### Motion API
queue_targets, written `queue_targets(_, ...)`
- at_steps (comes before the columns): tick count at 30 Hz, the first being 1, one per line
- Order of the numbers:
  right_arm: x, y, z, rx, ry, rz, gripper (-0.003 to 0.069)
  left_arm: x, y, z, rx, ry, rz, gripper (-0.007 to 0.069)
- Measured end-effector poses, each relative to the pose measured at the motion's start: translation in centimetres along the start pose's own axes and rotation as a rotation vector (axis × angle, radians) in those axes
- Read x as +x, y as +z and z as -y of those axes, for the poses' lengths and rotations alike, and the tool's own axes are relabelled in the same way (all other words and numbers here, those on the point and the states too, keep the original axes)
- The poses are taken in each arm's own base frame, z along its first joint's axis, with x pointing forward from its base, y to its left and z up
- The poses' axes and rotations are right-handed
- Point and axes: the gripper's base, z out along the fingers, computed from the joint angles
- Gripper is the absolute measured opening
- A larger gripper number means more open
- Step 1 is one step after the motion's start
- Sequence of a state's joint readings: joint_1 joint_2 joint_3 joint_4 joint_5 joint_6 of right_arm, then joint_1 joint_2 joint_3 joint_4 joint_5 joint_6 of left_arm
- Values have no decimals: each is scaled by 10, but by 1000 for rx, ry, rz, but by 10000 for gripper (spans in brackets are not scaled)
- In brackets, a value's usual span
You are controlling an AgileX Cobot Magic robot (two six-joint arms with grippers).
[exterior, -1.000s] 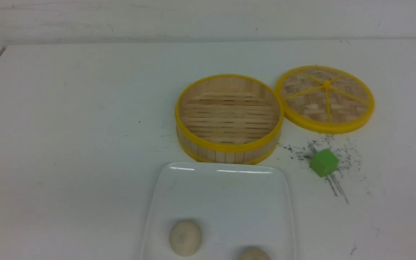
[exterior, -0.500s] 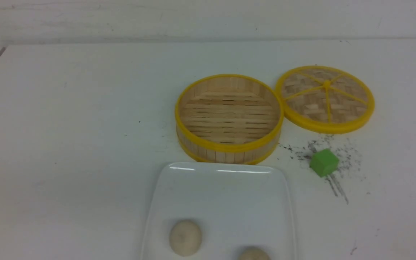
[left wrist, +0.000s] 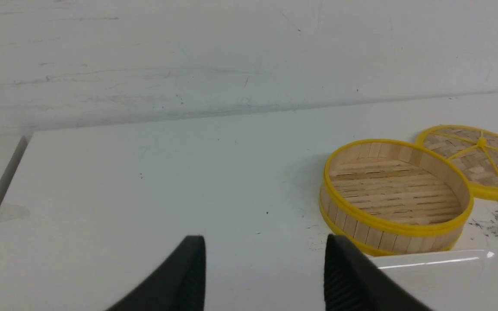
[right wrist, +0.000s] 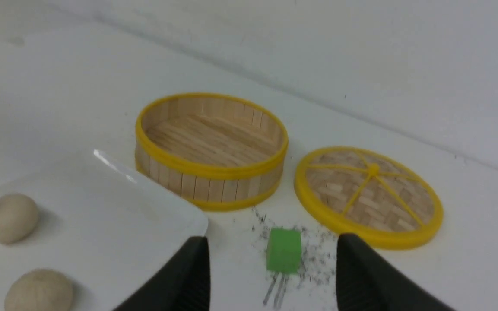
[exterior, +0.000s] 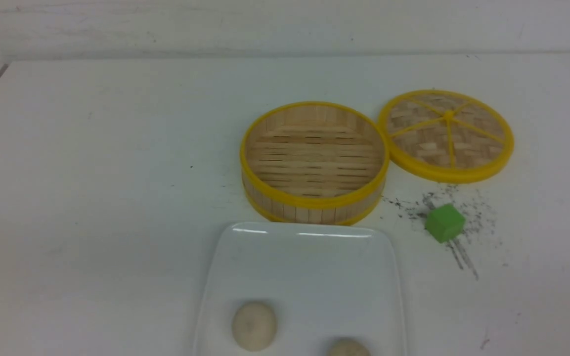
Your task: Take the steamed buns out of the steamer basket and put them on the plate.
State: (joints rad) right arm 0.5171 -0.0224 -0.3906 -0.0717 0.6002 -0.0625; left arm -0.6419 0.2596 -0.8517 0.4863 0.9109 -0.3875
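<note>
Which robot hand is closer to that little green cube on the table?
Right. The small green cube lies just ahead of the right hand, in line with its gap; the left hand is much farther, off to the cube's left.

The left gripper (left wrist: 266,244) shows 2 matte black fingers (left wrist: 188,276), wide at the base and getting narrow toward a blunt, rounded tip. One inner face has fine horizontal ribs. The right gripper (right wrist: 272,244) has the same 2 black curved fingers. Its inner faces are too dark to read.
</note>
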Motion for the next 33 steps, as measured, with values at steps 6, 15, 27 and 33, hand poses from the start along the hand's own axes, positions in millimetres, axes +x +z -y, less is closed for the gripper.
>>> queue_targets(6, 0, 1, 0, 3, 7, 17, 400, 0, 0, 0, 1, 1, 4, 391)
queue_targets(15, 7, 5, -1, -1, 8, -18, 400, -3, 0, 2, 15, 24, 39, 391)
queue_targets(27, 8, 5, -1, -3, 10, -22, 399, -4, 0, 2, 18, 24, 47, 386)
queue_targets(33, 23, 13, -3, -9, 8, -68, 399, -6, 0, 2, 23, 25, 64, 354)
